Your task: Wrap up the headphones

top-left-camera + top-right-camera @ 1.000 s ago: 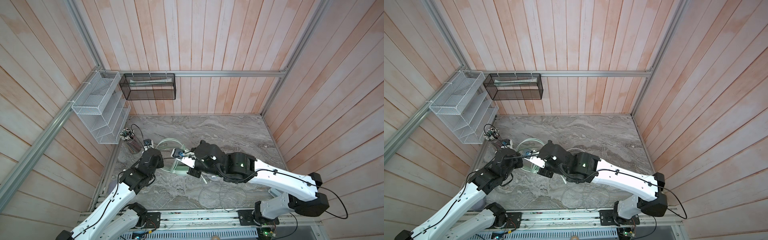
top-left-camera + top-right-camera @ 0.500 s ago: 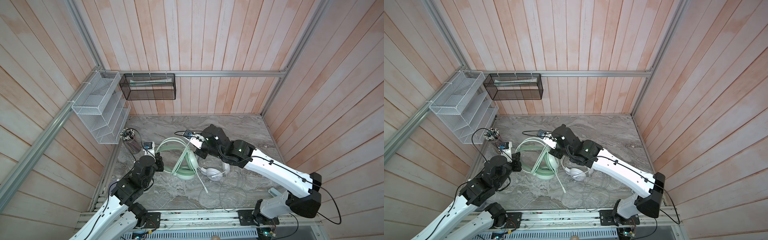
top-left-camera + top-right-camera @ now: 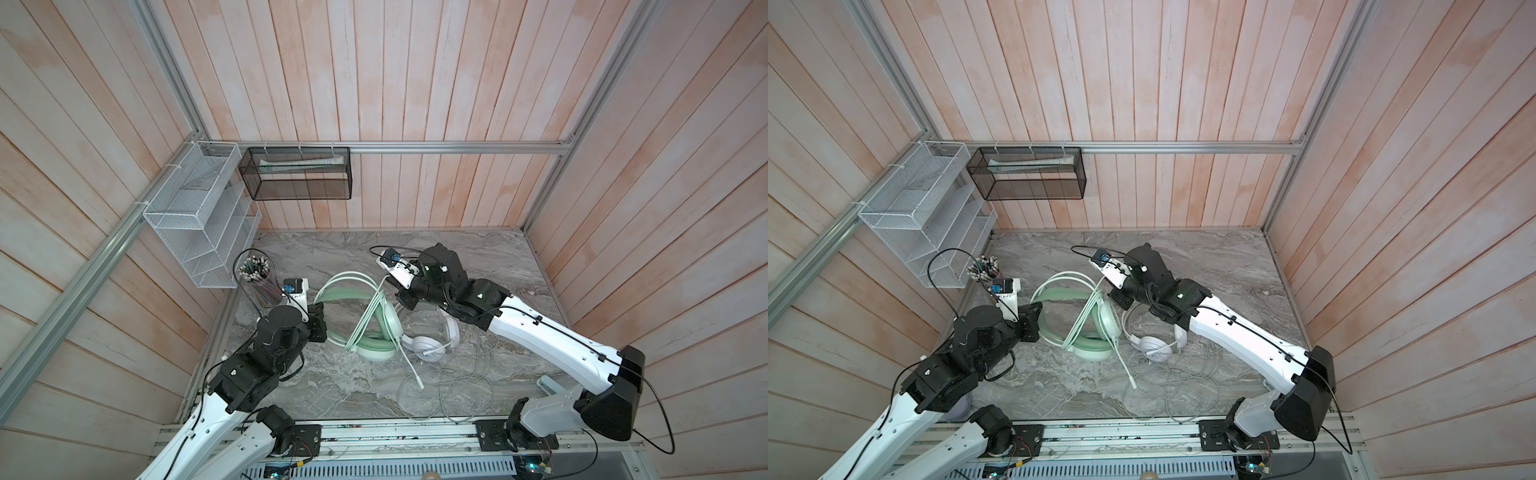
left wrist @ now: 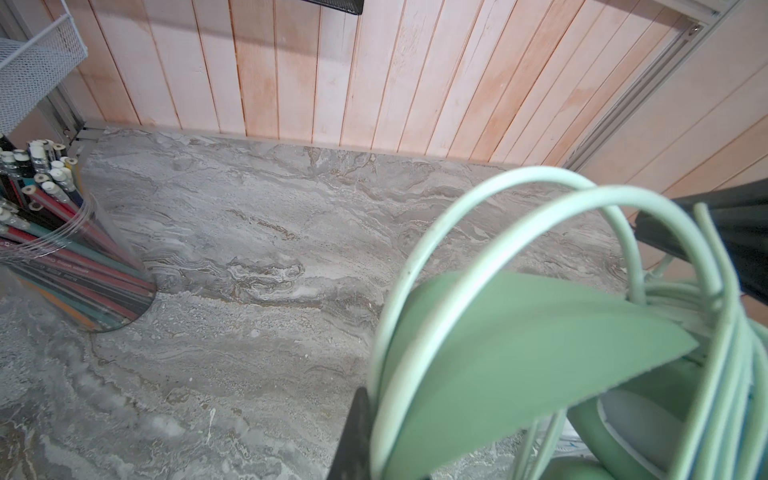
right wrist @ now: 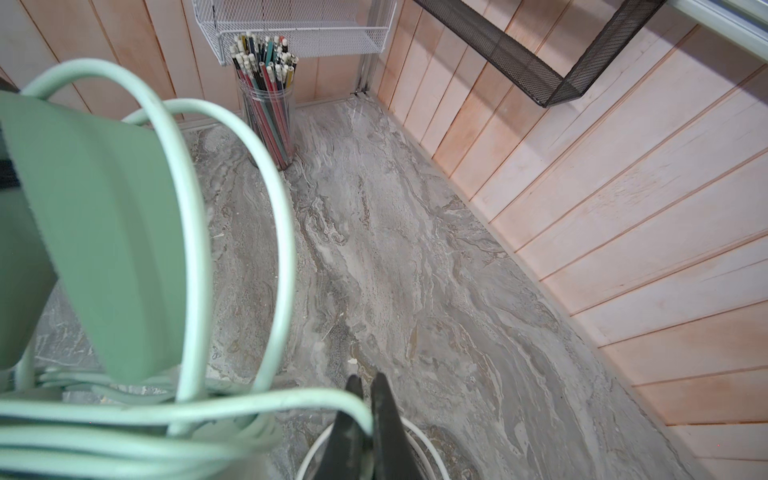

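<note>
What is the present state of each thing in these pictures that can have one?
mint green headphones: propped up, headband raised, mint cable wound across them in several turns.
white headphones: lying flat, not yet wrapped.
left gripper: shut on the mint green headphones' headband.
right gripper: shut on the mint cable.
pencil cup: upright, full of pencils.

Up close in the left wrist view, the mint headset (image 4: 519,365) blurs and covers one finger of the left gripper (image 3: 321,320), but it grips the headband. My right arm (image 3: 540,332) hides part of the white headset (image 3: 428,345). The right gripper (image 5: 366,380) is cut off by the picture's edge.
</note>
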Robot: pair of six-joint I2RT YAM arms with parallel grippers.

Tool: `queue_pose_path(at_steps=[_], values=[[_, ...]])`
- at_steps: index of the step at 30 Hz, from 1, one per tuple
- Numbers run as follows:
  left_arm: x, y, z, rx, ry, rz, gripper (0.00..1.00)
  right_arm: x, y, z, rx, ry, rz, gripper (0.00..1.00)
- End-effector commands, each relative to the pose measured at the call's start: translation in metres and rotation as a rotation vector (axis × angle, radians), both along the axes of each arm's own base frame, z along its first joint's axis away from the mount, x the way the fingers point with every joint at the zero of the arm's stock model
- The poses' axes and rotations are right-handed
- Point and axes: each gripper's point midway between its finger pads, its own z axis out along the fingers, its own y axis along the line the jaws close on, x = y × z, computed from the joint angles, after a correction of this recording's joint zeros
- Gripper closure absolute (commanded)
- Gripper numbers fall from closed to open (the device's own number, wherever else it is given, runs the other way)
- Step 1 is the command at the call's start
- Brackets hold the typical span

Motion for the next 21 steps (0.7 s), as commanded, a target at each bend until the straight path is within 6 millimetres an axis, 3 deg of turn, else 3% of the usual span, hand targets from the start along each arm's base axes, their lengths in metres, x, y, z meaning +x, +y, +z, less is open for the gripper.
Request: queue_pose_path(at_steps=[1, 10, 21], values=[[-0.006, -0.007, 0.021, -0.084, 0.029, -0.02, 1.0, 0.02, -0.017, 0.02, 0.096, -0.03, -0.097, 1.0], [-0.002, -0.005, 0.038, -0.203, 0.054, 0.021, 1.0, 0.005, -0.021, -0.021, 0.105, 0.053, -0.079, 0.97], [0.005, -0.002, 0.047, -0.301, 0.072, 0.056, 1.0, -0.003, -0.023, -0.038, 0.104, 0.098, -0.064, 0.9]])
